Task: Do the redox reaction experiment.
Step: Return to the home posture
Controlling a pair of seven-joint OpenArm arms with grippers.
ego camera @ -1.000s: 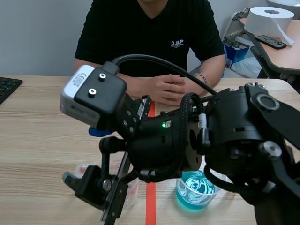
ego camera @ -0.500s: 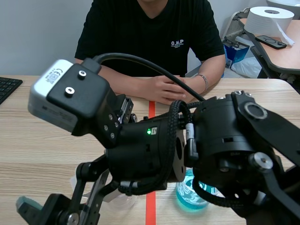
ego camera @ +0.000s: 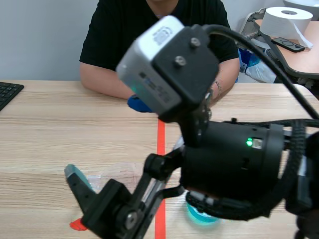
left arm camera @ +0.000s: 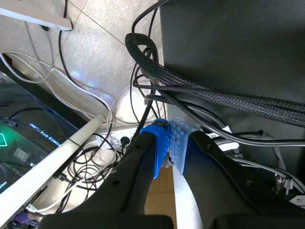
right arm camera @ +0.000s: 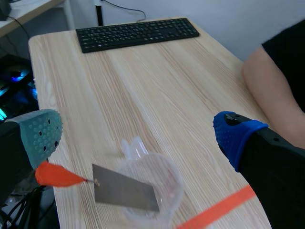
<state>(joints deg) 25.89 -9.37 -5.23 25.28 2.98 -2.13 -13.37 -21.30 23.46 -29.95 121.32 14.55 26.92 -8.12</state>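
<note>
- Progress: the metal strip (right arm camera: 125, 193), fitted with an orange-red handle (right arm camera: 55, 175), is seen lying across the rim of the clear beaker (right arm camera: 157, 181). It is held by neither gripper.
- The beaker of blue liquid (ego camera: 199, 216) is found near the clear one, across the tape line (ego camera: 161, 134), and is largely hidden under the right arm. No strip is seen in it — the reaction step is judged not yet done.
- Right gripper (right arm camera: 138, 136): the fingers are spread wide above the strip and clear beaker, with nothing gripped between them.
- Left gripper (left arm camera: 169, 143): the pads are pressed together on nothing and aimed at floor cables, off the table.
- Edges: the table edge (right arm camera: 40, 76) runs close beside the handle — a nudge that way is judged to risk a drop.
- Open room: bare wood is available toward the keyboard (right arm camera: 138, 32). The far side, beyond the blue pad, is bounded by the person's forearm (right arm camera: 271, 90).
</note>
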